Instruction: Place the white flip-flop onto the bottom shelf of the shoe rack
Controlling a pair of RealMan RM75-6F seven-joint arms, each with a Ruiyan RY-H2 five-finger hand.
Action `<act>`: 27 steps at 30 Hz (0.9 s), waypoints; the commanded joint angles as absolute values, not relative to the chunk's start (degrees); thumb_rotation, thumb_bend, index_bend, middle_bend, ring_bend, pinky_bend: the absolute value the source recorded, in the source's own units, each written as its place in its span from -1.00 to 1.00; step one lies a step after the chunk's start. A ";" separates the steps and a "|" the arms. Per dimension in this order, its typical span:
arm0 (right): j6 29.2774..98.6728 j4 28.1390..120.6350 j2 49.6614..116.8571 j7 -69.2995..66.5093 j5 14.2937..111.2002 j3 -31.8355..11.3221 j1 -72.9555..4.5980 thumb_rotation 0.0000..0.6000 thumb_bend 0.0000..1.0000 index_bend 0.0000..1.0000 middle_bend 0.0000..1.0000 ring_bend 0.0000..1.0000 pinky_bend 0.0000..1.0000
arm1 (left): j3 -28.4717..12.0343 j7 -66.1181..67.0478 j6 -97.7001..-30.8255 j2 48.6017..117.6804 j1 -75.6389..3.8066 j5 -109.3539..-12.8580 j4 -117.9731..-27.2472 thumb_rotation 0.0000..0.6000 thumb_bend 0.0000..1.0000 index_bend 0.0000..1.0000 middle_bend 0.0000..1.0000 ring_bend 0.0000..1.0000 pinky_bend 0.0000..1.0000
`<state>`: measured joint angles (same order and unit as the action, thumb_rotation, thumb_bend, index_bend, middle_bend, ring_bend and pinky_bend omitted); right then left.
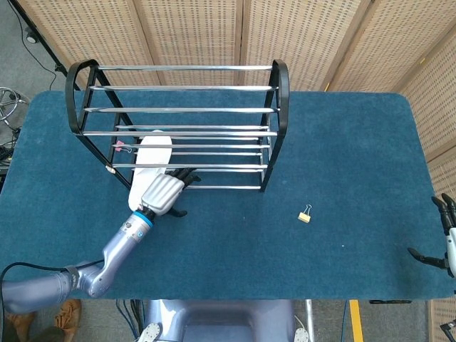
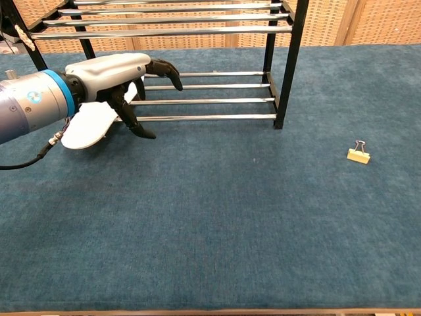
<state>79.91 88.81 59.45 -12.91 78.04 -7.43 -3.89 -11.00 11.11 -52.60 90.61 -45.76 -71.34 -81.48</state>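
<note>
Taking the shoe rack (image 1: 178,128) as the landmark and working outward from the robot: the left robot hand (image 2: 128,82) hovers just in front of the rack's lower left corner, above the blue worktop (image 1: 235,235). Its fingers (image 2: 168,71) are spread and lightly curled, pointing toward the bottom bars, and nothing sits between them. It holds nothing, and from the chest view it appears clear of the sandal rather than pressing on it, though the wrist hides part of the sole.

The white flip-flop (image 1: 149,162) lies lengthwise at the rack's left end, toe in over the bottom shelf's bars and heel (image 2: 82,131) jutting out past the front bar, resting low toward the worktop. That tilt suggests it was fed in toe first from the front, the open side of the rack. Most of it is on the shelf, so the placing looks nearly or fully done.

A small binder clip (image 1: 305,214) lies on the worktop to the right of the rack, well apart from it.

The right robot hand (image 1: 445,231) sits far to the right of the rack, past the worktop's edge, fingers apart and empty.
</note>
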 commanded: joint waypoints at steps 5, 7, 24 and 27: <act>80.00 88.94 59.41 -12.98 78.23 -7.35 -3.86 1.00 -1.00 -1.00 -1.00 -1.00 -1.00 | -6.89 3.09 -51.82 85.27 -45.33 -80.23 -86.12 1.00 -0.92 -0.48 -0.74 -0.69 -0.30; 79.99 89.02 59.41 -12.94 78.34 -7.30 -3.89 1.00 -1.00 -1.00 -1.00 -1.00 -1.00 | -5.60 -0.47 -53.11 84.09 -45.09 -84.13 -86.17 1.00 -0.92 -0.46 -0.71 -0.69 -0.30; 80.07 89.46 59.52 -12.86 79.27 -6.93 -4.09 1.00 -1.00 -1.00 -1.00 -1.00 -1.00 | 6.69 -23.46 -78.30 79.54 -36.57 -106.21 -76.54 1.00 -0.92 -0.35 -0.63 -0.62 -0.30; 79.93 89.40 59.60 -12.91 79.38 -6.88 -4.21 1.00 -1.00 -1.00 -1.00 -1.00 -1.00 | 8.48 -24.79 -82.90 79.43 -33.88 -107.90 -74.43 1.00 -0.92 -0.33 -0.62 -0.62 -0.30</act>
<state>79.94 89.41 59.59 -12.92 79.37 -6.89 -4.20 6.31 -22.81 -79.27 80.13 -36.63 -105.84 -76.61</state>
